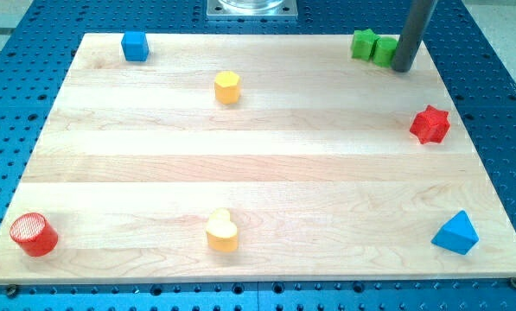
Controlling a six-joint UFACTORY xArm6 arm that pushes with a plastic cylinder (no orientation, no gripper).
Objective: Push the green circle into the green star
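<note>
Two green blocks sit touching each other at the board's top right. The left one is the green star [362,43]. The right one is the green circle [384,49]. My tip [404,67] is at the lower end of the dark rod. It stands right against the green circle's right side, with the rod hiding part of that block.
A blue cube [135,46] is at the top left, a yellow hexagon [227,87] right of it. A red star [430,124] is near the right edge. A red circle [34,234], a yellow heart [222,231] and a blue triangle [455,233] lie along the bottom of the wooden board [258,164].
</note>
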